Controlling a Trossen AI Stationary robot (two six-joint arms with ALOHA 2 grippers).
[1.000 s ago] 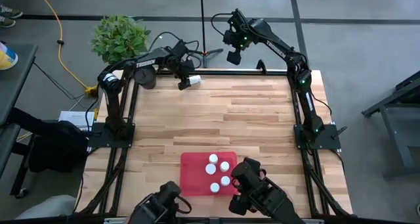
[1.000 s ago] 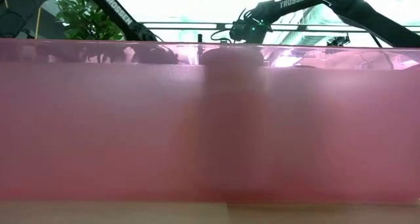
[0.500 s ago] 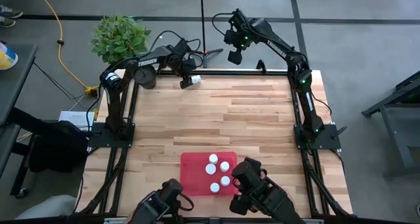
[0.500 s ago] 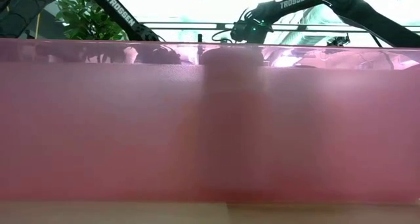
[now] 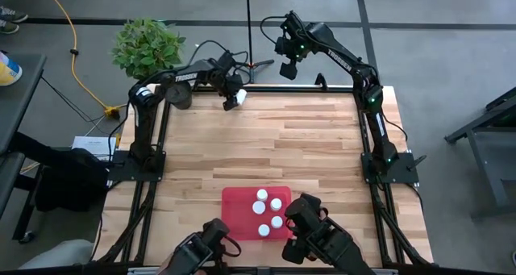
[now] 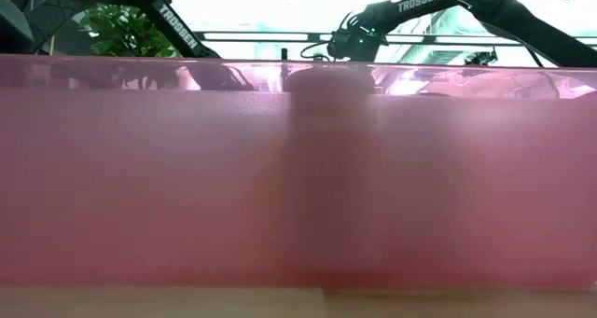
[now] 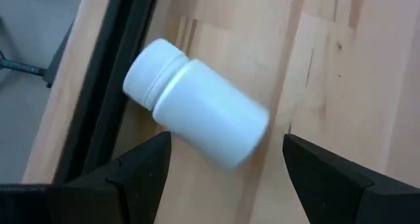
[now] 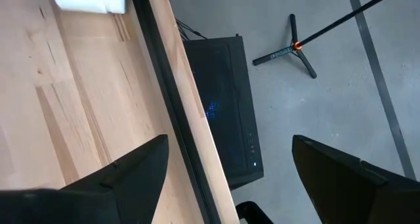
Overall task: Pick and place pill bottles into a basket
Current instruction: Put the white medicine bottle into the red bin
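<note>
A lab: framed wooden bench [image 5: 274, 138], bare concrete floor [image 5: 435, 57], loose cables [image 5: 76, 73].

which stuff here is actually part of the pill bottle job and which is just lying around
Part of the job:
- red tray with five white-capped bottles in it
- white bottle lying on its side near the table's far edge
- left gripper, open, right above that bottle

Lying about:
- potted plant
- tripod on the floor
- right gripper, open, waiting beyond the far edge
</note>
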